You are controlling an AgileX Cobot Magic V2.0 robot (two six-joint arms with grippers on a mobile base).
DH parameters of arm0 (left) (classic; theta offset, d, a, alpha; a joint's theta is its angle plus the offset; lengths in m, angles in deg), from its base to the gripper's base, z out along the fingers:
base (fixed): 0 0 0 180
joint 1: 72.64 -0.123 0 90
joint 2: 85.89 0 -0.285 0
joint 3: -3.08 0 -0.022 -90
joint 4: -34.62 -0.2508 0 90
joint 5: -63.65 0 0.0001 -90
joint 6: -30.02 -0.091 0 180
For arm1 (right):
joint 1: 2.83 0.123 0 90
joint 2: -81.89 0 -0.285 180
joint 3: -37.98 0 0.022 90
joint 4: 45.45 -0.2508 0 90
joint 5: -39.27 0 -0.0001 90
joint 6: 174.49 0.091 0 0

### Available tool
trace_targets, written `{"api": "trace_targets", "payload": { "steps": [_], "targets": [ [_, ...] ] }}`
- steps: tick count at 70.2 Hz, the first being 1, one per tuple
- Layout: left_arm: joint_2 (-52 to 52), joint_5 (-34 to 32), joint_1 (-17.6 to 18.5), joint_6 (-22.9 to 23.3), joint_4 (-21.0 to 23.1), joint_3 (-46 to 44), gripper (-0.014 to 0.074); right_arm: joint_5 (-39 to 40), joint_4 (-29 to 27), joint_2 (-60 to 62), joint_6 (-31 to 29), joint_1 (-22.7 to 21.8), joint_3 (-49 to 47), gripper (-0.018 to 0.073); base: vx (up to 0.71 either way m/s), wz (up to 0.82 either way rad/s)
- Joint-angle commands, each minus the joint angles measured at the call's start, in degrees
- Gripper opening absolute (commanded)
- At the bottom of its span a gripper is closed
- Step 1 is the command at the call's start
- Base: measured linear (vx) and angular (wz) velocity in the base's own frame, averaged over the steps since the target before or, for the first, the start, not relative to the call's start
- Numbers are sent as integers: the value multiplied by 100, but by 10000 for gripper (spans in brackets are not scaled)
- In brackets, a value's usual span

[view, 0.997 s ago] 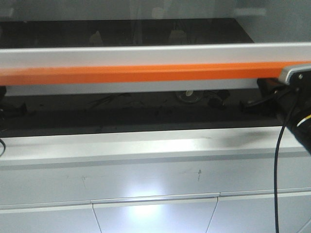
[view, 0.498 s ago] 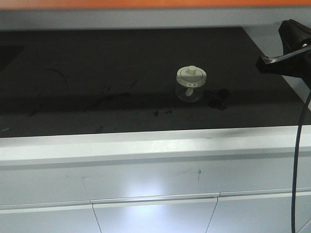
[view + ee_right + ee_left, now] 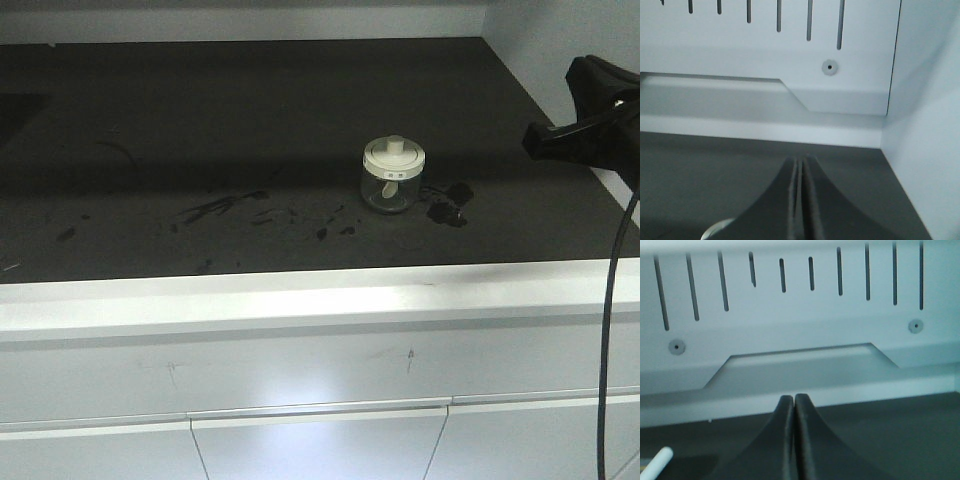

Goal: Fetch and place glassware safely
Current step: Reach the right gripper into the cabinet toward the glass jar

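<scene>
Pressing our left fingers [image 3: 785,440] together and our right fingers [image 3: 810,200] likewise, we grip nothing; the lidded glass jar [image 3: 393,178] stands upright on the dark table [image 3: 200,120], left of the right fingers, apart from them.

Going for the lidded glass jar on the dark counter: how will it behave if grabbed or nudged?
The jar is squat and wide-based, so it probably slides rather than tips. Its clear glass wall looks smooth, likely slippery and breakable. The white lid may only rest on top; lifting by its knob could pull it off.
</scene>
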State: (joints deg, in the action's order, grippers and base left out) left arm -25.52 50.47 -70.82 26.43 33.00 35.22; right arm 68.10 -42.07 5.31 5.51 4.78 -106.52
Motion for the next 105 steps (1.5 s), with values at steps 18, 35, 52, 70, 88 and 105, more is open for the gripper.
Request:
{"api": "trace_targets", "payload": {
  "steps": [18, 35, 52, 70, 88, 105],
  "targets": [
    [-1326, 1466, 18, -36, -22, 237, -7, -408, 1017, 123, 1043, 13, -174, -1, 0, 0],
    [-2274, 1787, 18, -8, 33, 1336, -7, -424, 1745, 250, 1623, 13, 115, -1, 0, 0],
    [-3194, 2346, 18, -13, 27, 2079, -7, -382, 1745, 256, 1617, 13, 312, -1, 0, 0],
    [-3904, 2769, 18, -13, 27, 2505, -7, -364, 1745, 256, 1617, 13, 312, -1, 0, 0],
    [-3978, 2716, 18, -32, 20, 2531, -7, -28, 1745, 27, 1617, 13, 274, 39, 0, 0],
    [-3978, 2722, 18, -32, 20, 2531, -7, 194, 1820, -689, 1676, 13, -318, 337, 0, 0]
  ]
}}
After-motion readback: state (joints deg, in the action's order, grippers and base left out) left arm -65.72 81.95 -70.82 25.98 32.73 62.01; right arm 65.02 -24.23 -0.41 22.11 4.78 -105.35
